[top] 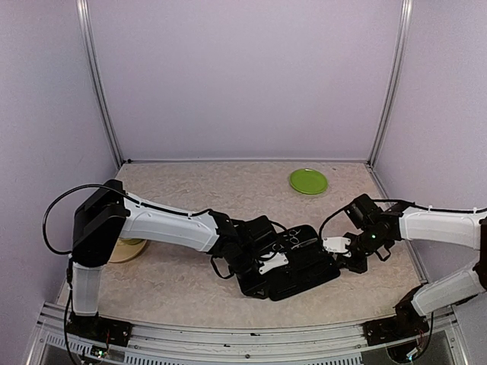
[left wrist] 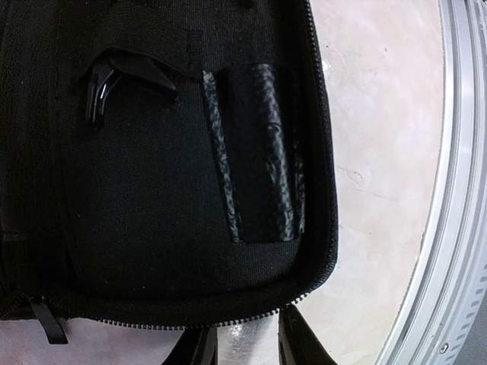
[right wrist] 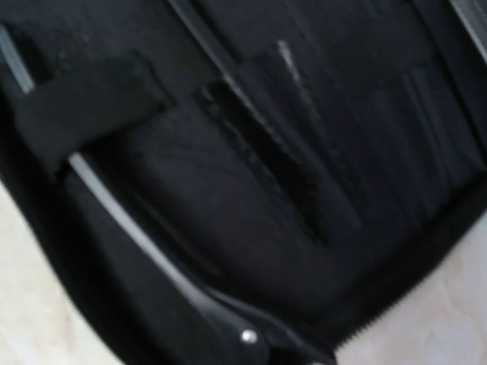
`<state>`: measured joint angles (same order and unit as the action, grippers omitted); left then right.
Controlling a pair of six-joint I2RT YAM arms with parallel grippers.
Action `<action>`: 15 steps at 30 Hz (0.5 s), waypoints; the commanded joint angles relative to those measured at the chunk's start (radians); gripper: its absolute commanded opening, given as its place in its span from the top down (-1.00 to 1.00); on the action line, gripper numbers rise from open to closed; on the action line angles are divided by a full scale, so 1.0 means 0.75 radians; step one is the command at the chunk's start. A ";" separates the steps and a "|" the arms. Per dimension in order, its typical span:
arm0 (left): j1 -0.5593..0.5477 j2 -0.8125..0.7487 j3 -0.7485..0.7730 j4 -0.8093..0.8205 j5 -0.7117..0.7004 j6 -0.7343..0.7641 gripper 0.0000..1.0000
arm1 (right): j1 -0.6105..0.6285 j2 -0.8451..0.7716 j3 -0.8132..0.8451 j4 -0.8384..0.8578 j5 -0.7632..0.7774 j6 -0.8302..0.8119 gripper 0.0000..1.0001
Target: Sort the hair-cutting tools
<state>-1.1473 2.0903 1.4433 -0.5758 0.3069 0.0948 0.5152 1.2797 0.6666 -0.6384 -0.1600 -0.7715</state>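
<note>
Left end effector (top: 268,263) over case (top: 308,275) | right end effector (top: 335,245) beside | green plate (top: 308,181) apart

White shells over black joints on left arm (top: 163,226) and right arm (top: 441,226), boxy black shoulder housing (top: 99,217), black cable (top: 44,222) looping beside it (thinner black leads along both forearms), black bases (top: 95,328)

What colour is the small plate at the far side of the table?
Green plate; shows best in the top external view.
</note>
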 commanded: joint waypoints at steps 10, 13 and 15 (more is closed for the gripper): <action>-0.020 0.085 0.025 -0.089 0.039 0.038 0.52 | 0.086 0.088 -0.021 0.046 -0.044 0.056 1.00; -0.020 0.091 0.032 -0.089 0.038 0.046 0.52 | 0.097 0.104 -0.018 0.057 -0.055 0.066 1.00; -0.021 0.098 0.038 -0.090 0.041 0.049 0.52 | 0.106 0.120 -0.015 0.066 -0.064 0.074 1.00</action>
<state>-1.1477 2.1071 1.4662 -0.5987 0.3271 0.1146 0.5713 1.3426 0.6640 -0.5934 -0.1734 -0.7319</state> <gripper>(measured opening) 0.242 0.010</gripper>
